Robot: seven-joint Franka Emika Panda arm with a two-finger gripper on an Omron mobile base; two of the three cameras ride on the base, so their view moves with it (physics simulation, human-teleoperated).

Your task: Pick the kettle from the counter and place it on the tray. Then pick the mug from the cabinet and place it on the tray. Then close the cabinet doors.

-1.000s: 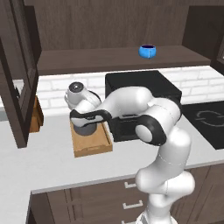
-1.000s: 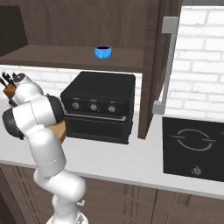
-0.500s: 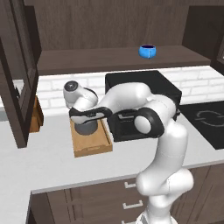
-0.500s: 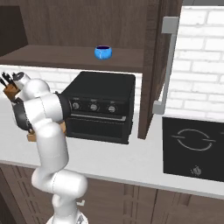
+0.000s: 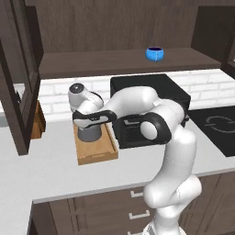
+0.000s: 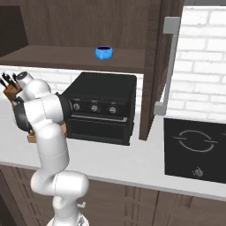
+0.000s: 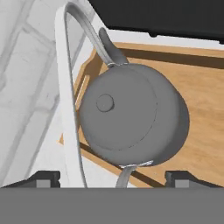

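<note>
Kettle: stands on the tray, toward its back end; looks heavy, rigid, smooth; best lifted by the thin arched handle.
Claw: spread wide above the kettle, gripping nothing.
Mug: on the cabinet shelf, small, light, probably easy to knock.
Room: oven just beside the tray; open door hangs left; worktop in front.

The squat dark grey kettle stands upright at the back end of the light wooden tray on the pale bench, while the small blue mug sits on the open cabinet shelf.
</note>
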